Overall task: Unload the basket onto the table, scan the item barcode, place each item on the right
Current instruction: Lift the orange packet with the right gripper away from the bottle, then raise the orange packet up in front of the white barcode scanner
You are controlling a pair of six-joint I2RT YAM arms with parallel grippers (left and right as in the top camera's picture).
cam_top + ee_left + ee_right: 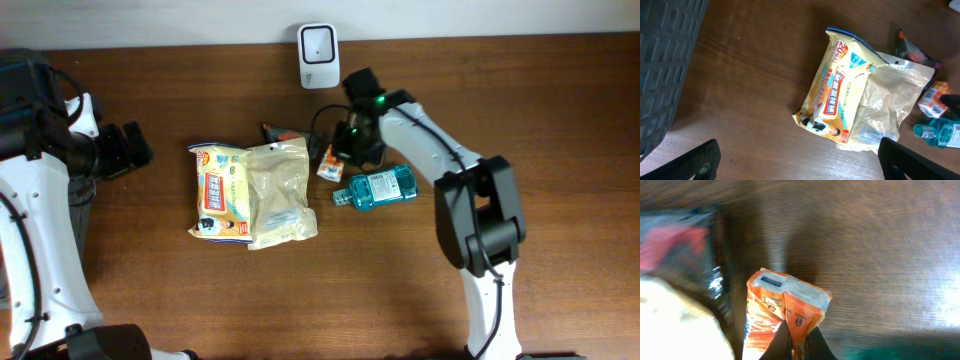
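A small orange and white packet (331, 163) lies by the table's middle, pinched at one folded edge by my right gripper (347, 148). In the right wrist view the packet (785, 307) stands just ahead of the right gripper (796, 347), whose jaws are shut on its orange fold. No barcode shows on the faces that I see. A white scanner box (317, 42) stands at the back edge, behind the right gripper. My left gripper (135, 150) hovers at the far left, open and holding nothing, its jaws wide apart over bare wood (799, 159).
A blue mouthwash bottle (378, 187) lies just right of the packet. A yellow wipes pack (221, 190) and a beige pouch (278, 192) overlap left of it, with a dark packet (280, 133) behind. A grey basket (665, 65) is at the far left.
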